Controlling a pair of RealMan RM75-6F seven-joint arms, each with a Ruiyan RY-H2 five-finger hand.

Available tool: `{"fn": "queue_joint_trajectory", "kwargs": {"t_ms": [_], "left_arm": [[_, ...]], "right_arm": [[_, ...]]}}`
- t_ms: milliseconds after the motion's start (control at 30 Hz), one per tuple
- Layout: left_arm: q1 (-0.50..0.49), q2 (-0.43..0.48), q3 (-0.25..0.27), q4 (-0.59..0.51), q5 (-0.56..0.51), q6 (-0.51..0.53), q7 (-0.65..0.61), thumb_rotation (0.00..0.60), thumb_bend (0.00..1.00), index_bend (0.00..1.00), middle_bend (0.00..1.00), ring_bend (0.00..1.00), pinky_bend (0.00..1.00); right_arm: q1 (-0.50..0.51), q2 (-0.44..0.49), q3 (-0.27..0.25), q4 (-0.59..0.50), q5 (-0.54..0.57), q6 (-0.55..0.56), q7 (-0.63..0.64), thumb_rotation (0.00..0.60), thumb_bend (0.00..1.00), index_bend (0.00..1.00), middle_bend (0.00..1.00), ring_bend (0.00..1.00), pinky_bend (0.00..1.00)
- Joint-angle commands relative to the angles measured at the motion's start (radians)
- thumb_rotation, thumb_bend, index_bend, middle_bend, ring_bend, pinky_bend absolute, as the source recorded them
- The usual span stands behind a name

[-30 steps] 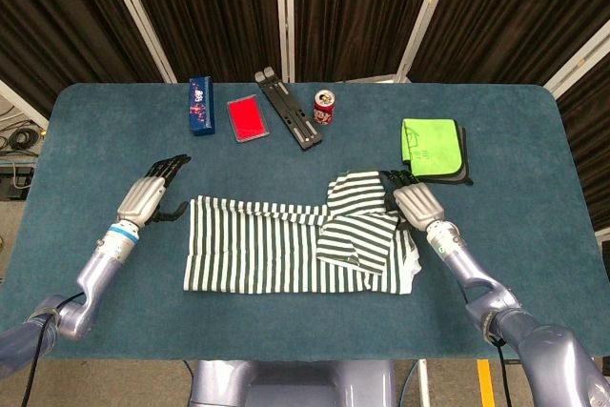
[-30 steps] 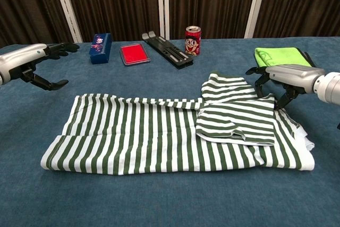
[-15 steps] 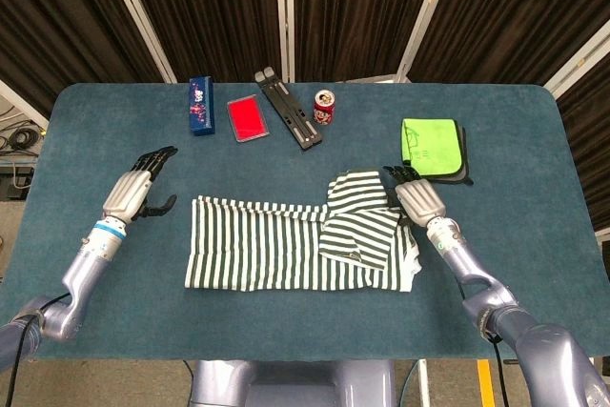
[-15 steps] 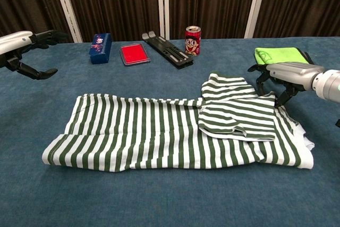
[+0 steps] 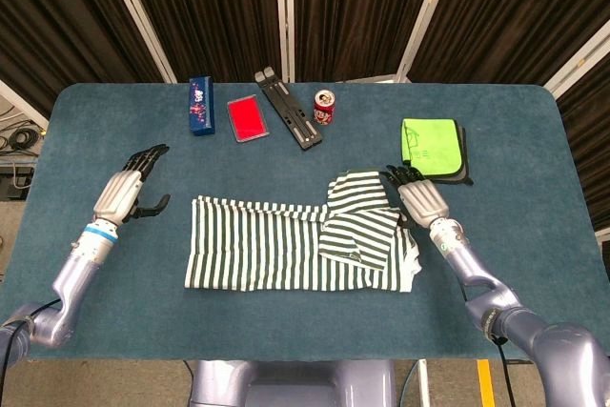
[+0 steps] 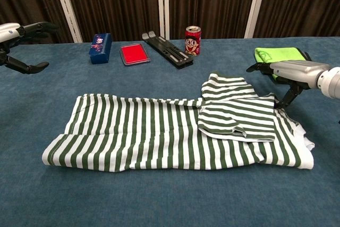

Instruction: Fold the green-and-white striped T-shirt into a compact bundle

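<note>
Flat on the blue table [image 5: 534,264], the striped T-shirt [image 6: 159,136] lies partly folded. Left hand [image 5: 122,193] hovers released, well apart; right hand [image 6: 289,73], fingers spread and empty, sits just beside its folded sleeve.

Matt cloth T-shirt [image 5: 295,245] on fuzzy blue table cover [image 5: 286,321]; glossy metal can [image 5: 325,107].

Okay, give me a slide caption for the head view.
Partly folded striped T-shirt on the blue table, left hand and right hand open at its sides.
</note>
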Motion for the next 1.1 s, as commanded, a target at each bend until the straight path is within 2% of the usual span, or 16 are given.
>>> {"fn": "queue_joint_trajectory", "kwargs": {"t_ms": [33, 133, 433, 567, 700, 800, 867, 933, 1100], "left_arm": [[0.014, 0.018, 0.005, -0.028, 0.005, 0.018, 0.013, 0.6, 0.46, 0.0, 0.0, 0.0, 0.0], [0.026, 0.036, 0.009, -0.058, 0.01, 0.035, 0.026, 0.6, 0.46, 0.0, 0.0, 0.0, 0.0], [0.065, 0.082, 0.026, -0.121, 0.027, 0.091, 0.061, 0.6, 0.46, 0.0, 0.0, 0.0, 0.0], [0.109, 0.133, 0.061, -0.173, 0.059, 0.145, 0.121, 0.6, 0.46, 0.0, 0.0, 0.0, 0.0], [0.159, 0.183, 0.077, -0.246, 0.05, 0.199, 0.232, 0.6, 0.43, 0.0, 0.0, 0.0, 0.0], [0.19, 0.233, 0.085, -0.313, 0.026, 0.211, 0.31, 0.6, 0.36, 0.0, 0.0, 0.0, 0.0], [0.218, 0.262, 0.081, -0.355, 0.005, 0.247, 0.37, 0.6, 0.35, 0.0, 0.0, 0.0, 0.0], [0.257, 0.292, 0.074, -0.412, -0.024, 0.298, 0.436, 0.6, 0.35, 0.0, 0.0, 0.0, 0.0], [0.285, 0.333, 0.069, -0.484, -0.073, 0.307, 0.546, 0.6, 0.35, 0.0, 0.0, 0.0, 0.0]], "right_arm": [[-0.023, 0.077, 0.0, -0.117, 0.017, 0.011, -0.084, 0.6, 0.0, 0.0, 0.0, 0.0, 0.0], [-0.036, 0.127, -0.005, -0.195, 0.023, 0.014, -0.134, 0.6, 0.0, 0.0, 0.0, 0.0, 0.0], [-0.066, 0.238, -0.032, -0.33, 0.008, 0.043, -0.212, 0.6, 0.0, 0.0, 0.0, 0.0, 0.0], [-0.072, 0.326, -0.037, -0.433, -0.008, 0.057, -0.194, 0.6, 0.0, 0.0, 0.0, 0.0, 0.0], [-0.051, 0.385, -0.015, -0.487, -0.013, 0.053, -0.165, 0.6, 0.0, 0.0, 0.0, 0.0, 0.0], [-0.017, 0.398, 0.014, -0.492, -0.001, 0.025, -0.159, 0.6, 0.0, 0.0, 0.0, 0.0, 0.0], [0.015, 0.394, 0.043, -0.485, 0.016, 0.0, -0.151, 0.6, 0.0, 0.01, 0.0, 0.0, 0.0], [0.065, 0.354, 0.091, -0.438, 0.053, -0.041, -0.14, 0.6, 0.0, 0.03, 0.0, 0.0, 0.0], [0.139, 0.266, 0.137, -0.318, 0.114, -0.125, -0.131, 0.6, 0.0, 0.13, 0.0, 0.0, 0.0]]}}
